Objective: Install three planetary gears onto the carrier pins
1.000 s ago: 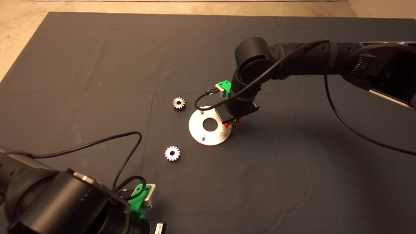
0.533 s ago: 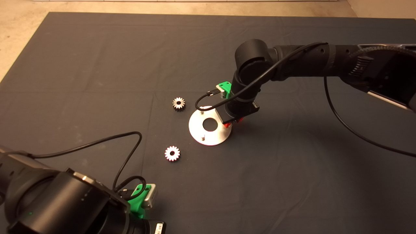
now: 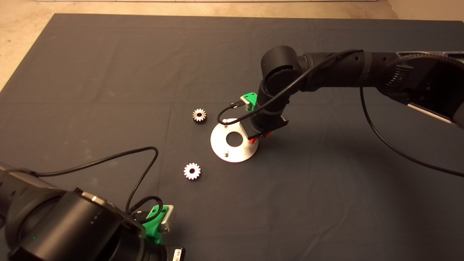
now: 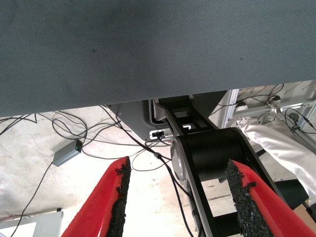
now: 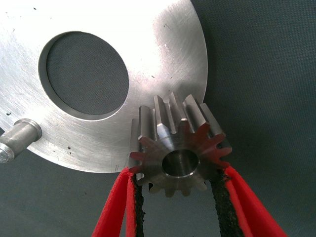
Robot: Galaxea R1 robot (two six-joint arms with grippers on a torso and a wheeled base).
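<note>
The right gripper [image 5: 175, 197] holds one gear [image 5: 177, 148] over the edge of the silver disc [image 3: 221, 145].

Its two red fingers [image 5: 123, 207] pinch the gear by its teeth. The gear may sit on a pin, but the gear hides that spot, so I cannot tell. Two pins stand bare on the disc, one far [image 3: 225, 121] and one near [image 3: 226, 153]. Two more gears lie flat on the dark mat [image 3: 108, 72], one just beyond the disc [image 3: 199, 115] and one nearer [image 3: 192, 170]. The left gripper [image 4: 175, 197] waits at the mat's near left edge, its fingers partly open with nothing between them.
</note>
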